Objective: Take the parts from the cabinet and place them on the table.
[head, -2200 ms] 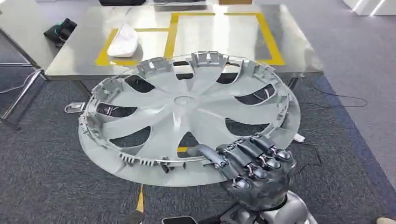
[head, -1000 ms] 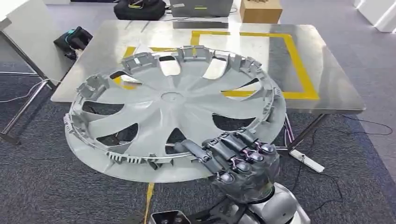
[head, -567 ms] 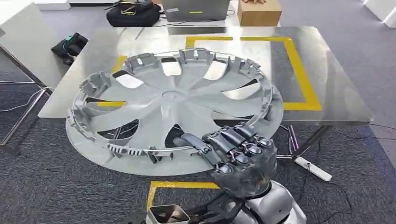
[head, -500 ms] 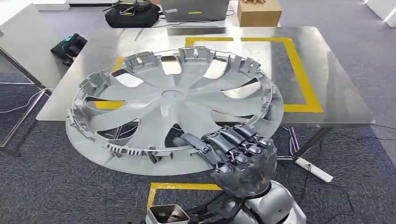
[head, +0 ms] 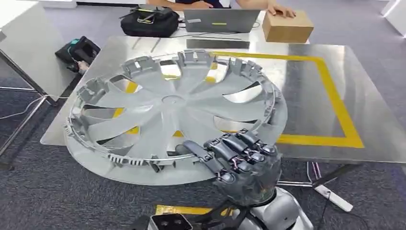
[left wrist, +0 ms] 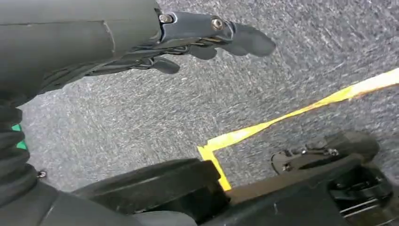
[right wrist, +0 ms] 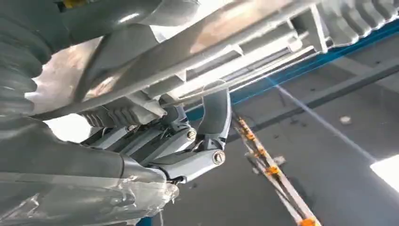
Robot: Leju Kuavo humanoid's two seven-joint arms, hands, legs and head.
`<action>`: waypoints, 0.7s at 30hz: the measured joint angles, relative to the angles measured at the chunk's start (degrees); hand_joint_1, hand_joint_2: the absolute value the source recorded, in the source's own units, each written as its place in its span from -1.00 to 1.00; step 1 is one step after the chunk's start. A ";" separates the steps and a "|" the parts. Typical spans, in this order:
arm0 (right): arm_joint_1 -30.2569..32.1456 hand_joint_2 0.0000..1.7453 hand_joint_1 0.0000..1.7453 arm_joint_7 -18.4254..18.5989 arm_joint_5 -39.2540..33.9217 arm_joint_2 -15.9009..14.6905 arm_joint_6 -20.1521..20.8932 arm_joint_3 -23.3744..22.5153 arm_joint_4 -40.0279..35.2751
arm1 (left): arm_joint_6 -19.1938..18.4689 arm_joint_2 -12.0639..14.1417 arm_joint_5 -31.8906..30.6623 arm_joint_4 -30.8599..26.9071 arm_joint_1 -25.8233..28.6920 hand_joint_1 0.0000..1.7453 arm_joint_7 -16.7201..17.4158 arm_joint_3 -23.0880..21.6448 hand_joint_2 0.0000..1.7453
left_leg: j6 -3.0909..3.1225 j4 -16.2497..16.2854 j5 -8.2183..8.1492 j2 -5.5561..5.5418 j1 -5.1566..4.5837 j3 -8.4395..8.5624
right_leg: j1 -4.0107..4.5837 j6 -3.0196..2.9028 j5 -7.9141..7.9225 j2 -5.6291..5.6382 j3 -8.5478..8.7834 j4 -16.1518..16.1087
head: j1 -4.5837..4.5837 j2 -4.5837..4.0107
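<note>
Right hand (head: 242,163) grips the wheel cover (head: 174,112) by one rim point over the worktop (head: 335,62) near edge — it may tilt or slip; left hand (left wrist: 197,40) hangs loosely open, holding nothing.

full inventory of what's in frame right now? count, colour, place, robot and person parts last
hubcap: 1, silver-grey, held by its near rim, partly over the table's near left part
table: 1, bare steel, ahead of the robot
tape outline: 1, yellow, on the table top
cardboard box: 1, brown, far right of the table
laptop: 1, grey, far edge
black bag: 1, far left of the table
dark bundle: 1, black with teal, beside the pale surface at left
power strip: 1, white, floor under the table
right hand: grips the hubcap's rim
left hand: holds nothing, above carpet
person's hands: 2, one by the laptop, one on the box
</note>
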 joint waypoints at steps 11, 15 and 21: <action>0.56 1.00 1.00 0.66 -0.02 -0.04 -0.13 -0.57 0.17 | 0.59 -0.20 0.90 0.13 0.19 -1.00 -0.59 0.11 1.00 | -0.73 -0.24 -4.66 -0.91 -0.86 6.04 | 1.95 -2.29 14.92 0.60 -3.37 -13.89 | -0.50 0.00; 1.57 1.00 1.00 0.28 -0.04 -0.04 -0.13 -2.36 0.17 | 0.77 -0.02 1.25 0.13 0.30 -1.00 -0.68 0.13 1.00 | -0.68 -0.28 -4.48 -0.91 -0.88 6.08 | 1.85 -2.25 14.23 0.70 -3.35 -14.02 | -0.59 0.00; 4.51 1.00 1.00 -2.01 -0.04 -0.17 -0.13 -6.06 0.11 | 0.83 0.04 1.29 0.13 0.49 -1.00 -0.83 0.24 1.00 | -1.00 -1.34 -5.03 -0.90 -0.85 6.41 | 2.01 -2.88 13.81 0.70 -3.54 -14.01 | -0.57 0.00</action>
